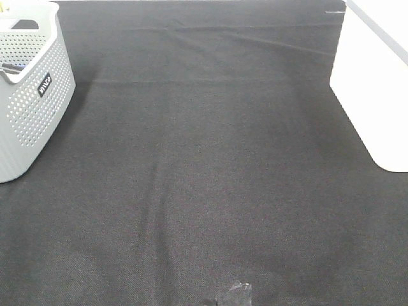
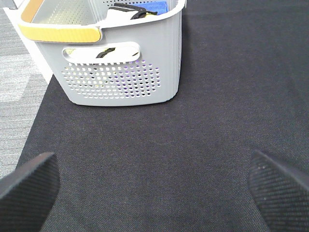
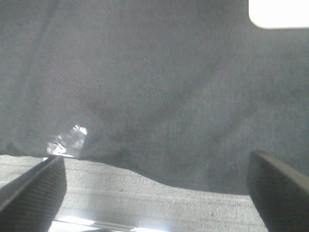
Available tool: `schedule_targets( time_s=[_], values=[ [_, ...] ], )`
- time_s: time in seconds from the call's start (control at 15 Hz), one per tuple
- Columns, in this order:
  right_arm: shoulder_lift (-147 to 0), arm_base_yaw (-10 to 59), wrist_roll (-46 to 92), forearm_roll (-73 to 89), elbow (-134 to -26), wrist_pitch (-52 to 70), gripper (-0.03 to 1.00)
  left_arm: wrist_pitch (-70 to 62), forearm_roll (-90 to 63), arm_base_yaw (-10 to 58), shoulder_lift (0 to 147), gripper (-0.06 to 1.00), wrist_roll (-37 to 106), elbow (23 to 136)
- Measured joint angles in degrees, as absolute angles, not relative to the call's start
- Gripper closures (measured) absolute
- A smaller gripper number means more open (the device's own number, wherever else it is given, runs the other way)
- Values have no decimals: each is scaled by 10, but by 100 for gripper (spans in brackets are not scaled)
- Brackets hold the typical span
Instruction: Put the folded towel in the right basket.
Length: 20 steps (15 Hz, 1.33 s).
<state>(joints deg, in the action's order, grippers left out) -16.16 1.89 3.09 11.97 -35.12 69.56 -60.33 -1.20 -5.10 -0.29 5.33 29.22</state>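
Note:
No folded towel shows on the black cloth (image 1: 204, 166). The right basket (image 1: 376, 95) is white and stands at the right edge; its corner shows in the right wrist view (image 3: 280, 12). My left gripper (image 2: 154, 188) is open and empty, low over the cloth, facing the grey basket (image 2: 120, 72). My right gripper (image 3: 154, 183) is open and empty near the cloth's front edge. Neither gripper shows in the exterior high view.
The grey perforated basket (image 1: 29, 89) with a yellow handle (image 2: 60, 31) stands at the left. It holds a blue item (image 2: 154, 7) and pale items, only partly seen. A shiny piece of tape (image 1: 234, 294) lies at the cloth's front edge, also in the right wrist view (image 3: 67, 140).

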Motion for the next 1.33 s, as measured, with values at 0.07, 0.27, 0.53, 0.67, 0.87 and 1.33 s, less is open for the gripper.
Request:
schedule_targets(
  time_s=[0.07,0.27,0.53,0.67,0.87,1.33],
  values=[
    [-129,16,31,115,-330,686,-1,-603,-12,-51,-3,-5,53,292],
    [-64,14,34,85,-299,665,-1,-603,-12,-51,-3,-5,53,292],
    [1,14,76,73,-268,634,-1,-603,-12,-51,-3,-5,53,292],
    [2,14,81,73,-265,636,-1,-603,-12,-51,-3,-5,53,292],
    [2,14,81,74,-265,636,-1,-603,-12,-51,-3,-5,53,292],
    [2,14,81,74,-265,636,-1,-603,-12,-51,-3,-5,53,292]
  ],
)
